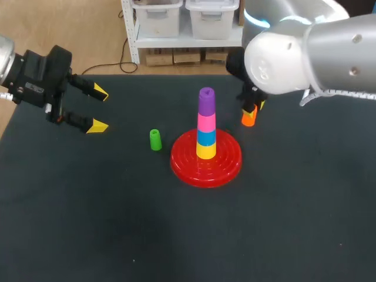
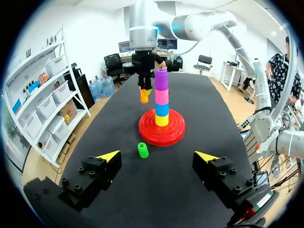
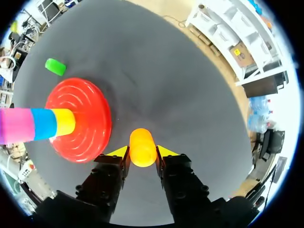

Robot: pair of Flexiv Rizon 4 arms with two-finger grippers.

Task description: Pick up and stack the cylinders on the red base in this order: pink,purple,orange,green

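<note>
I see the base (image 1: 182, 161) carrying a stack (image 1: 205, 126), a loose cylinder (image 1: 155, 140) just left, a held cylinder (image 1: 248, 117) behind-right.

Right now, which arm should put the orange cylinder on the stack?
Right. The right gripper is shut on the orange cylinder beside the red base, where the purple cylinder is topmost. The left gripper is open, out beyond the green cylinder.

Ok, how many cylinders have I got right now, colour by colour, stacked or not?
yellow cylinder: 1
blue cylinder: 1
pink cylinder: 1
purple cylinder: 1
orange cylinder: 1
green cylinder: 1
Total: 6
</note>
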